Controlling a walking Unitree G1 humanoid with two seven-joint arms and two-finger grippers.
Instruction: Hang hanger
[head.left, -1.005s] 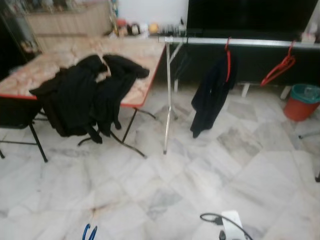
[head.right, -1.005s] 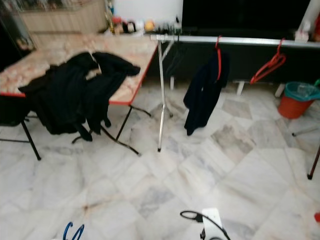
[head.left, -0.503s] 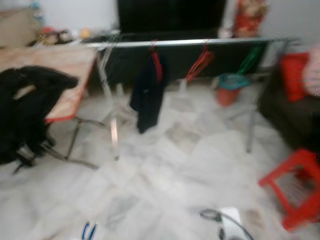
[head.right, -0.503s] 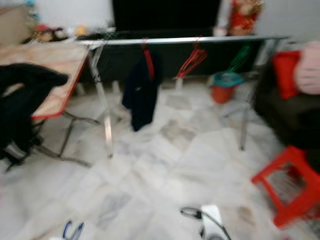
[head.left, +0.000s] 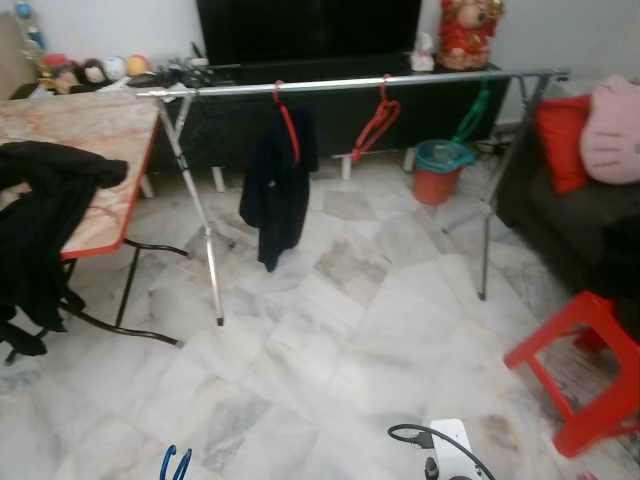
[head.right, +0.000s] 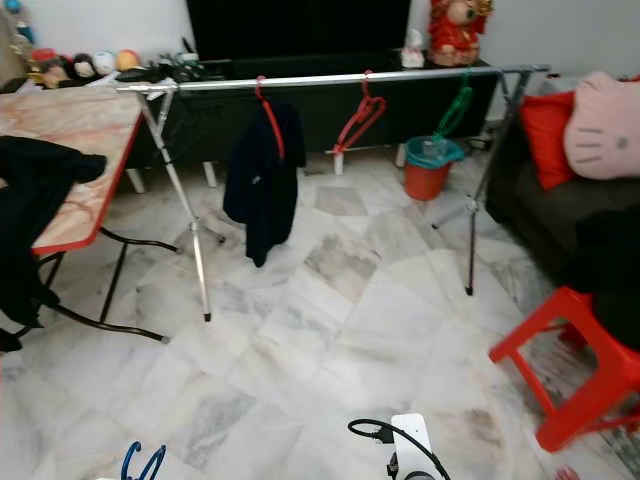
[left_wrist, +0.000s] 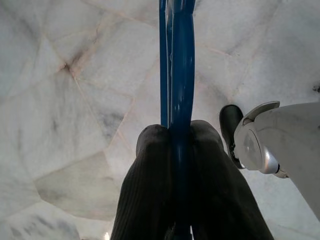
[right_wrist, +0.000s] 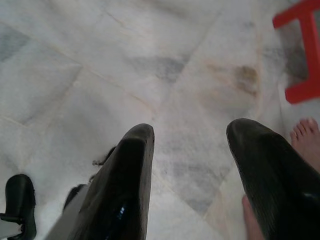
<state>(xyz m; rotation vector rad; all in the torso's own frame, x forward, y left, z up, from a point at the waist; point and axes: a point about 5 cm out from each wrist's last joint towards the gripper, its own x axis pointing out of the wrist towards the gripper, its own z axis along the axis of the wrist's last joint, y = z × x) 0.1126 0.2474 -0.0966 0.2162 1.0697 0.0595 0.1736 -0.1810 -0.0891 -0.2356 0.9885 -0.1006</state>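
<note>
My left gripper (left_wrist: 179, 131) is shut on a blue hanger (left_wrist: 176, 60), whose bar runs out between the two black fingers above the marble floor. The hanger's blue tip (head.left: 176, 465) pokes up at the bottom edge of the left eye view. Ahead stands a silver clothes rail (head.left: 440, 78). On it hang a red hanger carrying a black garment (head.left: 277, 170), a bare red hanger (head.left: 375, 125) and a green hanger (head.left: 472, 112). My right gripper (right_wrist: 190, 135) is open over the floor with nothing between its fingers.
A table (head.left: 100, 130) with black clothes (head.left: 40, 230) draped over it stands to the left. A red stool (head.left: 590, 370) and a dark sofa with a pink cushion (head.left: 612, 130) are on the right. An orange bucket (head.left: 438, 172) sits behind the rail. A person's bare foot (right_wrist: 305, 140) is near my right gripper.
The camera has swung to the right: the table slid towards the left edge, and the rail's right end, sofa and red stool came into view. The blue hanger stays in my left gripper.
</note>
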